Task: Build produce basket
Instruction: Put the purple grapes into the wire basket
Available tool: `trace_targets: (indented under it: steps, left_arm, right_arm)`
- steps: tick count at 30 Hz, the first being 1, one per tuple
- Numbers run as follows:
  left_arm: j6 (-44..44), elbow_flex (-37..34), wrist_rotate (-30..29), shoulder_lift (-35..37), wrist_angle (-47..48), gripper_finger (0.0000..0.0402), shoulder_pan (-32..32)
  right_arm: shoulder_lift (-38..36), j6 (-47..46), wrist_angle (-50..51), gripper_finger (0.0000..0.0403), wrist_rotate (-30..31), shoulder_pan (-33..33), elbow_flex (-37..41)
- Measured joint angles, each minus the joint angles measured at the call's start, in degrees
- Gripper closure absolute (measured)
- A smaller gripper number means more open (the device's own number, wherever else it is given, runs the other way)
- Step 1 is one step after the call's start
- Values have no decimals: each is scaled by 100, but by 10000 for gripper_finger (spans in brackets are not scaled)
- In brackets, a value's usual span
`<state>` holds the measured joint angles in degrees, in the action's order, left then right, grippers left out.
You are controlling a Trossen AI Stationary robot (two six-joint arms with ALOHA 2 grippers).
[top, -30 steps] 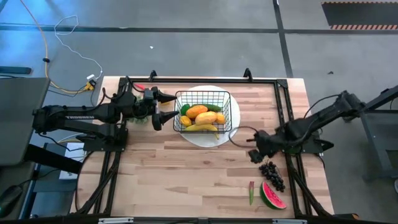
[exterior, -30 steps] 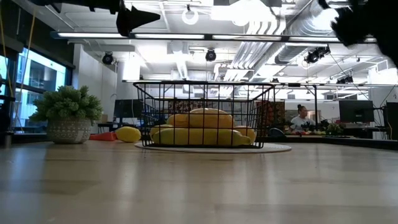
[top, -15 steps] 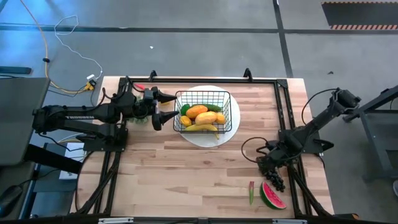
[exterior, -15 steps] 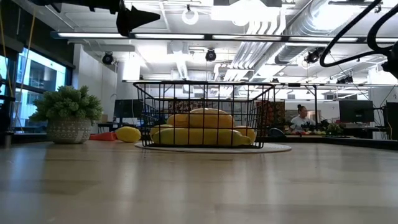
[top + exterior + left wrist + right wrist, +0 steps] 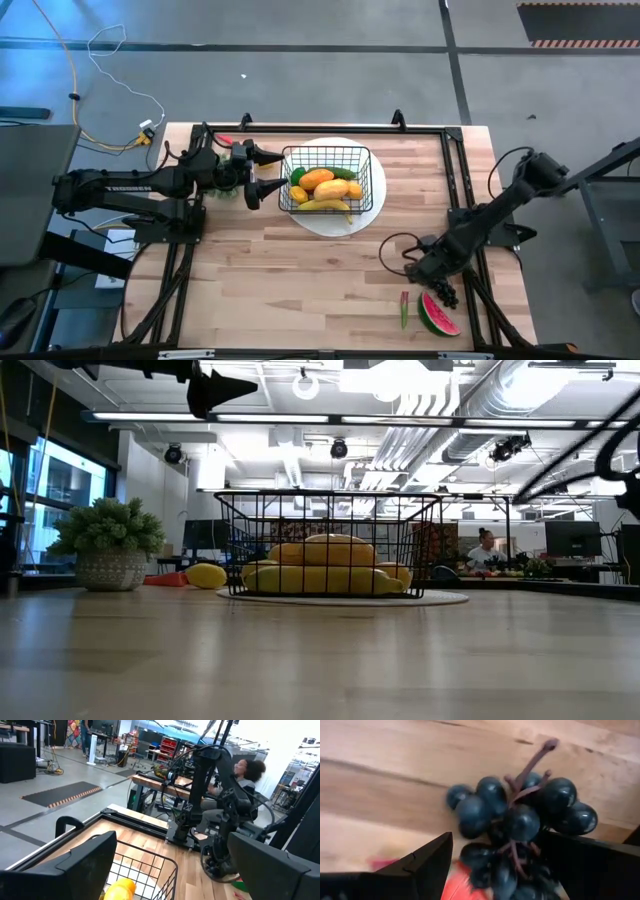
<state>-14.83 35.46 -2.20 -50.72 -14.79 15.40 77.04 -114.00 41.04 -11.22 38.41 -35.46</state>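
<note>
The black wire basket [image 5: 325, 180] stands on a round white plate [image 5: 375, 195] at the table's far middle. In it lie a banana [image 5: 322, 204], an orange mango [image 5: 316, 179], a cucumber [image 5: 343, 173] and lemons. The dark grapes [image 5: 520, 820] lie on the wood near the right front, with a watermelon slice [image 5: 438, 317] just nearer. My right gripper [image 5: 424, 268] points down over the grapes [image 5: 448, 293], open, one finger on either side of the bunch. My left gripper [image 5: 265, 170] hangs level and open beside the basket's left wall.
A small green and red piece [image 5: 404, 308] lies left of the watermelon. A potted plant [image 5: 108, 555] and a lemon [image 5: 205, 575] sit at the far left behind the basket [image 5: 328, 545]. Black frame rails [image 5: 455, 180] run along the table's edges. A person [image 5: 245, 775] sits beyond the table.
My right gripper has come down and toward the table's near edge, from beside the grapes to right over them. It has tipped steeply downward and rolled about its own axis. The grapes and the basket have stayed where they were.
</note>
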Motion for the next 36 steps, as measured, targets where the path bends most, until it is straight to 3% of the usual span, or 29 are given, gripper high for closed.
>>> trace_targets:
  steps: [8, 19, 23, 31, 36]
  left_arm:
    - [-17, 0, 0, -2, 18, 30, 0]
    - [-5, 0, 0, -2, 42, 30, 0]
    - [-4, 0, 0, -2, 43, 30, 0]
    - [-2, 0, 0, -2, 44, 30, 0]
    - [-2, 0, 0, -2, 46, 30, 0]
  right_arm:
    - [558, 170, -37, 114, -39, -2, -28]
    - [607, 221, -13, 119, 28, 0, -20]
    - [611, 246, -22, 156, 57, 0, -15]
    - [607, 478, -40, 266, 84, -2, -15]
    - [512, 609, 0, 303, 67, -2, -4]
